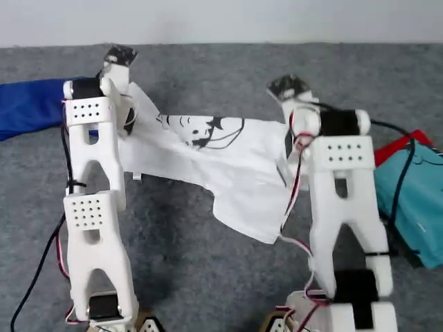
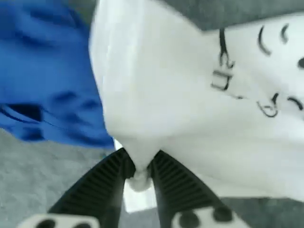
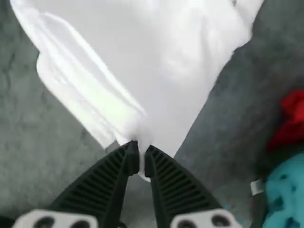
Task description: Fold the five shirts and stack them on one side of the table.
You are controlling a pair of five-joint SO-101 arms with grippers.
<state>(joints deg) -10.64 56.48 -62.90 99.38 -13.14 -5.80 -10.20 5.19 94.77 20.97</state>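
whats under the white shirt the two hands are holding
Grey table covering shows around the white shirt; a blue shirt shows past its edge by the left hand. The right hand pinches another edge. Whatever lies beneath its middle is covered.

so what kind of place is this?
Probably a robot test bench: grey carpeted table, left arm and right arm pinching one white shirt, blue shirt and teal shirt at the sides.

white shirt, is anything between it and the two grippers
Nothing visible is. The left gripper and the right gripper are each shut on a pinched edge of the white shirt. The blue shirt lies beside the left grip; the teal shirt and red shirt lie at the right arm's side.
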